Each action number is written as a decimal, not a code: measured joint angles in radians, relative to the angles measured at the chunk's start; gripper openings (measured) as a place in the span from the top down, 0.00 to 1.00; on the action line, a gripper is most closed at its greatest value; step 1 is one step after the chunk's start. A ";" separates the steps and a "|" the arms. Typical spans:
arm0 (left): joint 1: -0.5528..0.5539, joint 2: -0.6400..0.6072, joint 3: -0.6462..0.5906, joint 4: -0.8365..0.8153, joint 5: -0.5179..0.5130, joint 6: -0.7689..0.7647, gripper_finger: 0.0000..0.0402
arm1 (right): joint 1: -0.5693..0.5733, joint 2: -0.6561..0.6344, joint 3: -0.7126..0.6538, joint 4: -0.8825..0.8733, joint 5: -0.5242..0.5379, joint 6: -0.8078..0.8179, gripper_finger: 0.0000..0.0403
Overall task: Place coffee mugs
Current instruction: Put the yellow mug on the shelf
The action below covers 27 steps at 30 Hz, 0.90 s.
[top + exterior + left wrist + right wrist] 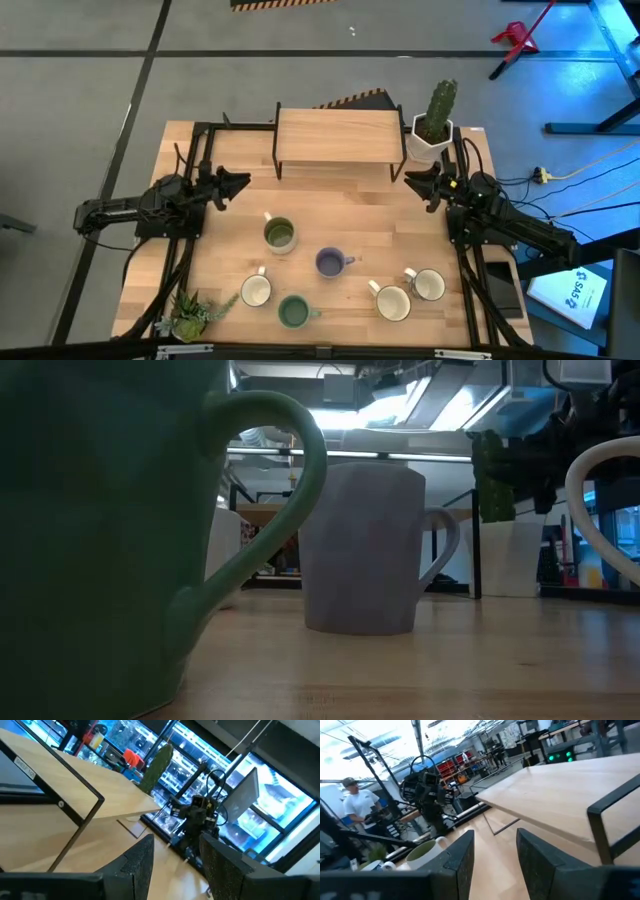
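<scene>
Six mugs stand upright on their bases on the near half of the table: yellow-olive (279, 234), purple-blue (331, 262), green (293, 312) and three white ones (256, 290), (392, 301), (428, 284). The low view shows the green mug (100, 540) close up, the purple-blue mug (365, 550) behind it and a white handle (600, 500). My left gripper (243, 183) is open at the table's left, above the surface. My right gripper (412, 181) is open at the right. Both point toward the table's middle and hold nothing. The left gripper (175, 865) and right gripper (495, 860) show empty gaps.
A wooden riser shelf (338, 135) on black legs stands at the far edge between the arms. A cactus in a white pot (434, 125) stands at the far right corner, a small green plant (190, 315) at the near left. A person (357, 800) stands beyond the table.
</scene>
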 joint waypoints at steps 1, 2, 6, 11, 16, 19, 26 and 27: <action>0.000 0.000 0.000 0.008 0.001 0.000 0.62 | 0.000 0.000 0.000 0.000 0.016 -0.008 0.67; 0.000 0.000 0.000 0.023 0.001 0.000 0.62 | 0.000 0.000 0.000 0.000 0.035 -0.007 0.67; 0.000 0.000 0.000 0.048 0.002 -0.001 0.62 | 0.000 0.000 0.000 0.001 0.062 0.068 0.67; 0.000 0.000 0.000 0.082 0.003 -0.032 0.62 | 0.000 0.000 0.000 -0.003 0.018 0.034 0.67; 0.000 0.000 0.000 0.120 0.004 -0.033 0.62 | 0.000 0.000 0.000 0.003 0.010 0.017 0.67; 0.000 0.000 0.000 0.131 0.005 -0.034 0.62 | 0.000 0.000 0.000 0.047 -0.016 0.048 0.67; 0.000 0.000 0.000 0.233 0.007 -0.037 0.62 | 0.000 0.000 0.000 0.404 -0.090 0.073 0.67; 0.000 0.000 0.000 0.253 0.010 -0.037 0.62 | 0.000 0.000 0.000 0.466 -0.092 0.073 0.67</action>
